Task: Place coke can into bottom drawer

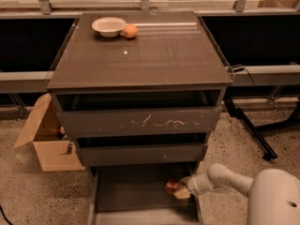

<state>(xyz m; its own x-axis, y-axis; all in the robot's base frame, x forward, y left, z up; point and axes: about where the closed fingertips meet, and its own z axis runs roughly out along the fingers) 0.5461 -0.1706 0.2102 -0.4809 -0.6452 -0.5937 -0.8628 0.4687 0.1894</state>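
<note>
One bowl [108,26], one orange [131,30], three drawers [140,121]; my gripper [182,191] lets go of the single small, shiny red can [173,186] inside the bottom drawer [131,191].

Light was warm amber and dim, from overhead. Glare streaked the far edge of the cabinet top [154,62], with one small bright spot. Drawer gaps were black with shadow. The bottom drawer [133,193] sat shaded; at its near right the gripper [181,191], letting go of the coke can [172,186], stood paler.
</note>
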